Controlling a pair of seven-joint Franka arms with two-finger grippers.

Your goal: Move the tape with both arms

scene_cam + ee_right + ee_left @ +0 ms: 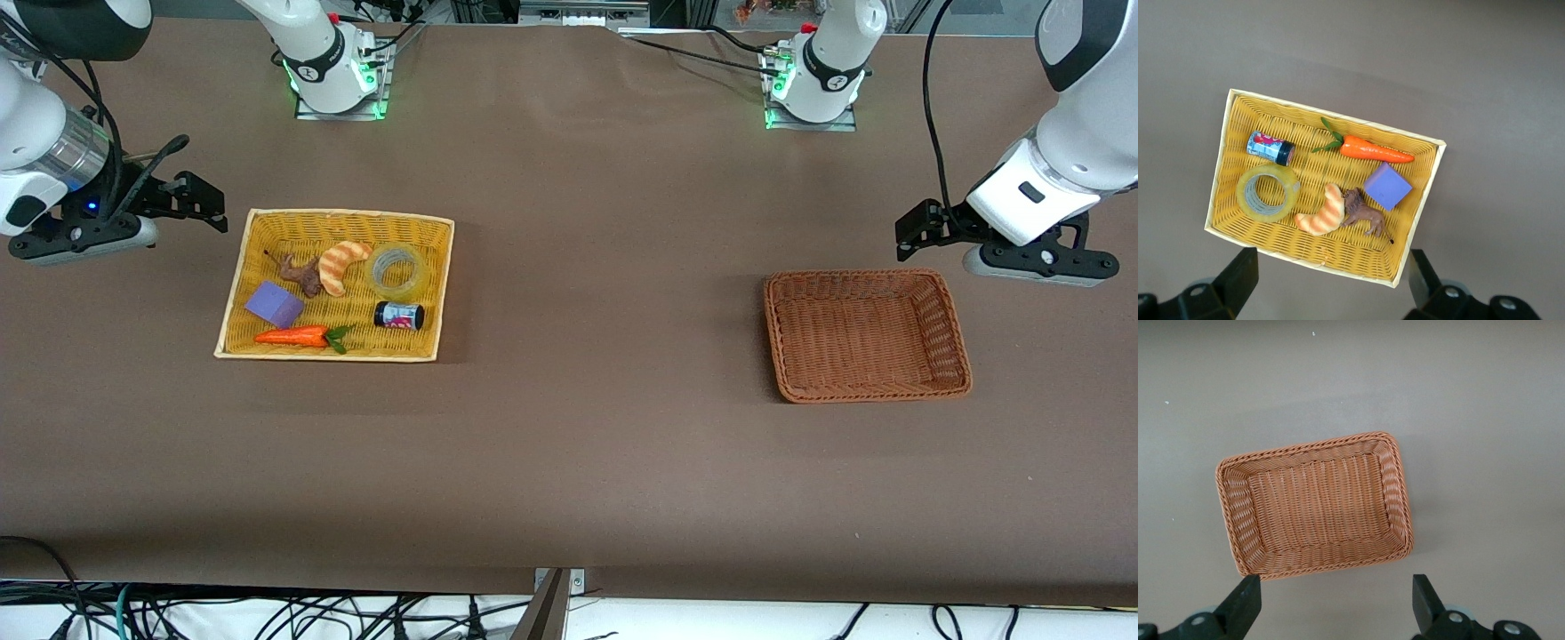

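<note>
Tape [396,270] in yellow basket [238,293]; brown basket [956,347] bare; both grippers' jaws spread.

The right arm [44,133] comes in from the right arm's end of the surface [587,444] and waits with its wrist bent down. The right end effector [200,203] hangs above the bare surface just beside the yellow basket [233,293], its fingers [1238,277] spread wide apart and empty. The left arm [1067,124] mirrors it at the left arm's end. The left end effector [920,229] hangs well apart from that basket, its fingers [1245,603] likewise spread and empty.
</note>
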